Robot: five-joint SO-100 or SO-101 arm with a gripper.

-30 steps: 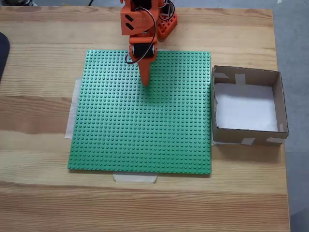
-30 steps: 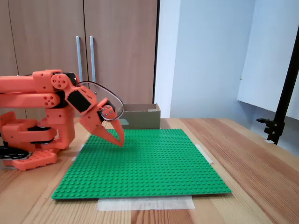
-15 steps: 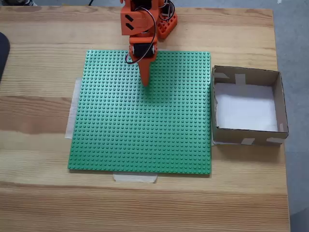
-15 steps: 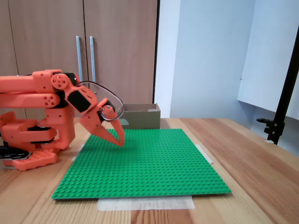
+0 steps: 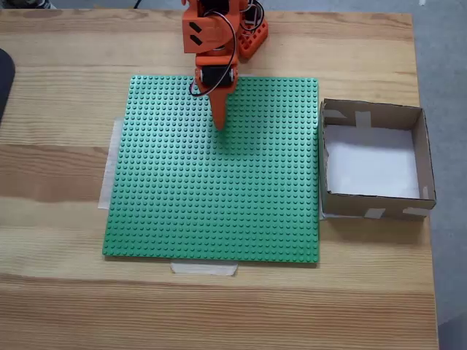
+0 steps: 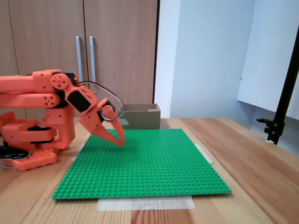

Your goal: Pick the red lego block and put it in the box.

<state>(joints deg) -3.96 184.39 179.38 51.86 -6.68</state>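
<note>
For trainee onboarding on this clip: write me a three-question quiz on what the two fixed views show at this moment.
1. True or false: the gripper is shut.
2. In the top-down fixed view, which side of the green baseplate is the box on: A left, B right, C below?
3. Fill in: the box's inside bottom is ____.

Key: 1 true, the fingers meet in a point just above the baseplate. 2 B. 3 white.

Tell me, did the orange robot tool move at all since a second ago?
No. The orange two-finger tool sits at the same spot over the green studded baseplate, near its far edge, in both fixed views.
</note>
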